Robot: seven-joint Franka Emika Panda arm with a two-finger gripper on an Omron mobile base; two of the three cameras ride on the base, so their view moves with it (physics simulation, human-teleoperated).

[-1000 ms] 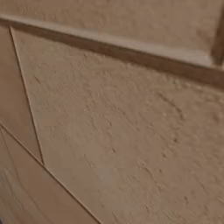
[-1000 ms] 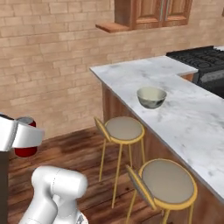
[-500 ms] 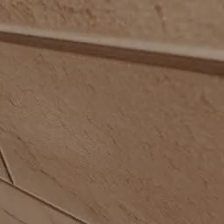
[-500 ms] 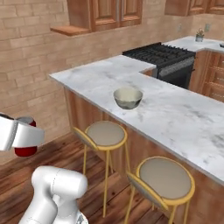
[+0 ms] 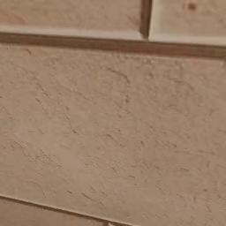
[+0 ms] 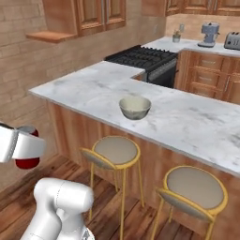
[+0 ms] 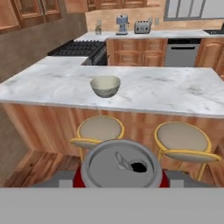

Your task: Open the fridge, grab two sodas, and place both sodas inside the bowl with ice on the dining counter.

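Left base view: close tan brick wall (image 5: 114,128) with dark mortar line near top.
Right base view: white gripper (image 6: 21,146) at left edge, clamped on small red soda can (image 6: 27,161); round grey-green bowl (image 6: 135,107) well apart to the right, on white-grey marble dining counter (image 6: 197,124); two yellow-legged round stools (image 6: 115,152) below.
Hand view: silver can top near, bottom centre; bowl far beyond on counter.
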